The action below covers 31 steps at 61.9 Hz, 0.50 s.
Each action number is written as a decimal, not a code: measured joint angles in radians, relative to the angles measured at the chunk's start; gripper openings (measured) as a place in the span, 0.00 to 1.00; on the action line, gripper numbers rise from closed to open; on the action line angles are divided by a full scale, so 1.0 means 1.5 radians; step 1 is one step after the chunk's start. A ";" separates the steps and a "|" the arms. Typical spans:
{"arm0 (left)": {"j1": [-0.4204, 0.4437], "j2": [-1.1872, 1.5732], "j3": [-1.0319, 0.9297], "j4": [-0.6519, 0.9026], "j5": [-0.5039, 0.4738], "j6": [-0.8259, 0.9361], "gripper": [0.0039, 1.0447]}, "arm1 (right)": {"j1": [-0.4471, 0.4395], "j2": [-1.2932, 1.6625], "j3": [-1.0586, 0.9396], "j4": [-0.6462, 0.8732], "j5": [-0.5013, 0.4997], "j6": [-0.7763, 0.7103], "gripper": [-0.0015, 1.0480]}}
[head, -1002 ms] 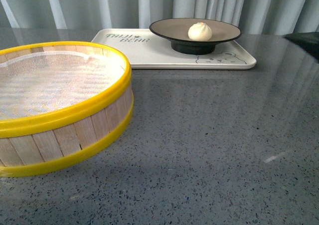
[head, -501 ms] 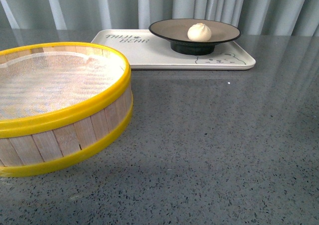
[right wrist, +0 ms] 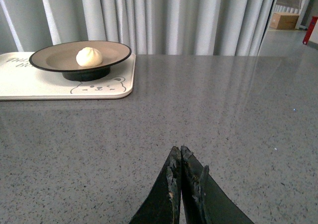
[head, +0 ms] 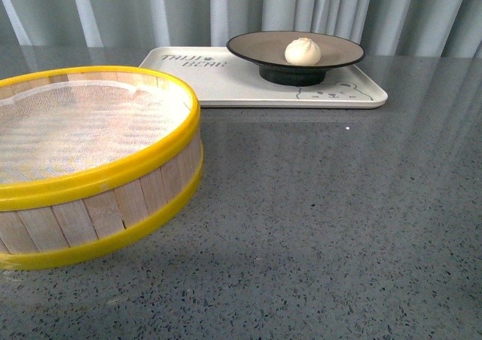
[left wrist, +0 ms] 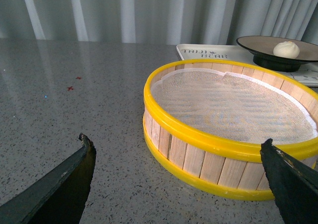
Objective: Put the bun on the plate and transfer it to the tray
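While my front view shows neither arm, my left gripper (left wrist: 176, 159) is spread wide before the steamer basket (left wrist: 231, 129). The bun (right wrist: 89, 56) sits pleats-up on the plate (right wrist: 54, 60) on the tray (right wrist: 30, 80), whose long axis runs crosswise. All lie well beyond my right gripper (right wrist: 180, 157), its tips pressed together.

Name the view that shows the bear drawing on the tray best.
The right wrist view: the bear drawing faces the camera whole, just in front of the plate. The front view shows it fainter and flatter. The left wrist view cuts it off at the right edge.
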 joint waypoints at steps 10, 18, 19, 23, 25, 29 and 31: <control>0.000 0.000 0.000 0.000 0.000 0.000 0.94 | 0.000 -0.047 -0.017 -0.028 0.000 0.000 0.02; 0.000 0.000 0.000 0.000 0.000 0.000 0.94 | 0.000 -0.085 -0.027 -0.056 0.000 0.000 0.02; 0.000 0.000 0.000 0.000 0.000 0.000 0.94 | 0.000 -0.091 -0.029 -0.060 0.000 0.000 0.02; 0.000 0.000 0.000 0.000 0.000 0.000 0.94 | 0.000 -0.109 -0.040 -0.065 0.000 0.000 0.02; 0.000 0.000 0.000 0.000 0.000 0.000 0.94 | 0.000 -0.120 -0.054 -0.058 0.000 0.000 0.02; 0.000 0.000 0.000 0.000 0.000 0.000 0.94 | 0.000 -0.139 -0.054 -0.077 0.000 0.000 0.02; 0.000 0.000 0.000 0.000 0.000 0.000 0.94 | 0.000 -0.150 -0.054 -0.087 0.000 0.000 0.02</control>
